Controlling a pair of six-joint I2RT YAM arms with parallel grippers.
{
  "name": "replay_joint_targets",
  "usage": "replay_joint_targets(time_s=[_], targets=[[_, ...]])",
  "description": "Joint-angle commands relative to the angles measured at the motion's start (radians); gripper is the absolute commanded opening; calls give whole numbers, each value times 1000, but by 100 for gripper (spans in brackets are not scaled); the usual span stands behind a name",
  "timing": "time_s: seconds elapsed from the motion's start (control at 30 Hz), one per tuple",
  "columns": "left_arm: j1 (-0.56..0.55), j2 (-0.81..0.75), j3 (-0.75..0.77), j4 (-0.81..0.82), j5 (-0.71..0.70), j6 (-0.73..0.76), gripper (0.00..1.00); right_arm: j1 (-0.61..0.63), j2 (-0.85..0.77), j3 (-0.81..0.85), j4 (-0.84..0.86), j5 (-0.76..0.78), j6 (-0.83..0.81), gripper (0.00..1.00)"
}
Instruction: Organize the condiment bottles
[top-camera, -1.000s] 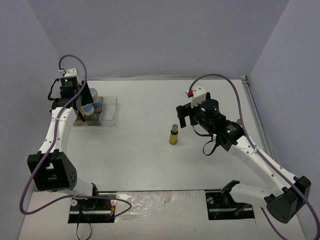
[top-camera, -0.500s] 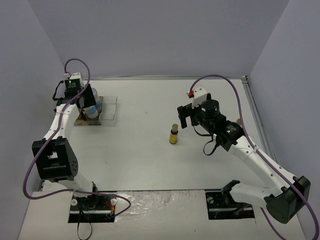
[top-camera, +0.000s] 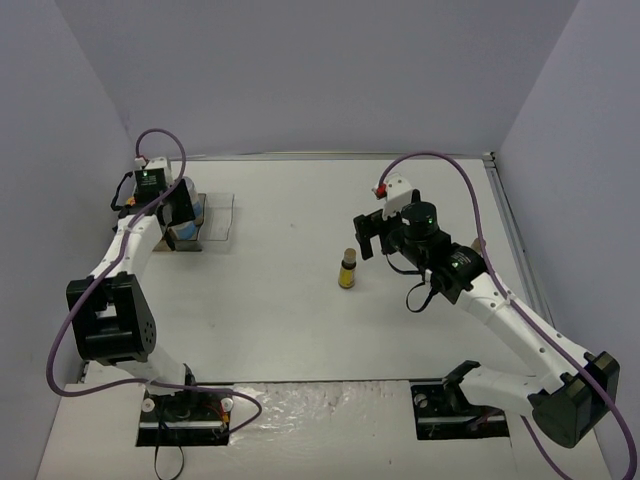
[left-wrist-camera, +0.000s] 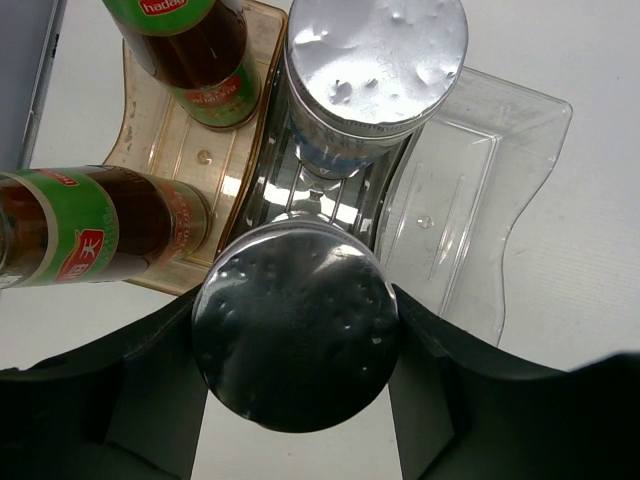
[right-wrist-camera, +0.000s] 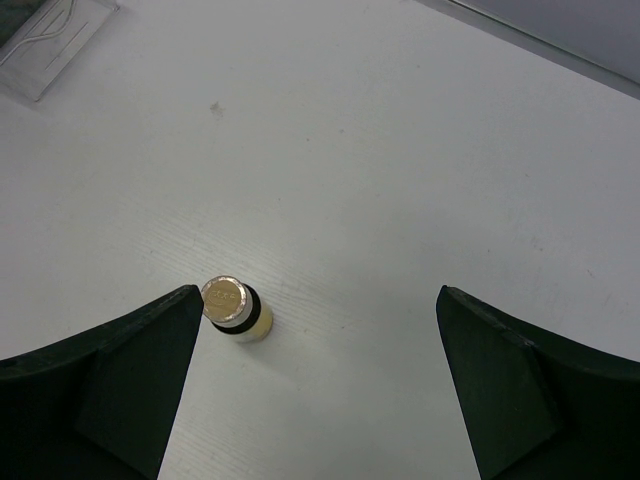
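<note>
Clear plastic rack (top-camera: 222, 218) sits far left on the white table (top-camera: 300, 310), right by the left wall (top-camera: 60, 150). Three compartments side by side: left one amber-tinted (left-wrist-camera: 225, 165), right one clear (left-wrist-camera: 470, 190) w/ a ribbed floor. Small dark speck (right-wrist-camera: 215, 108) on the tabletop. Metal rail (top-camera: 497, 175) runs along the table's right edge.

Tiny bottle (right-wrist-camera: 235, 309) stands by the wide-apart claw (right-wrist-camera: 318, 295), not touching a finger.

The white table (top-camera: 300, 310) carries a clear plastic rack (top-camera: 220, 215) towards its far left corner. Well apart from it, around the middle, a tiny yellow-labelled bottle (top-camera: 347, 272) stands upright by itself on the bare surface.
</note>
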Motion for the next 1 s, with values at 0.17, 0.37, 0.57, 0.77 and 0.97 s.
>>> replay_joint_targets(time_s=[0.17, 0.37, 0.57, 0.77, 0.97], targets=[[-6, -12, 8, 90, -17, 18, 58, -4, -42, -17, 85, -13, 25, 100], [-6, -14, 14, 61, -16, 17, 76, -4, -64, -31, 86, -12, 59, 100], [-19, -85, 37, 2, 5, 11, 87, -4, -107, -34, 83, -9, 77, 100], [-155, -221, 54, -67, 36, 13, 95, -5, -150, -17, 71, 17, 94, 100], [-429, -339, -45, 47, 74, -30, 97, -4, -190, -4, 71, 48, 109, 100]])
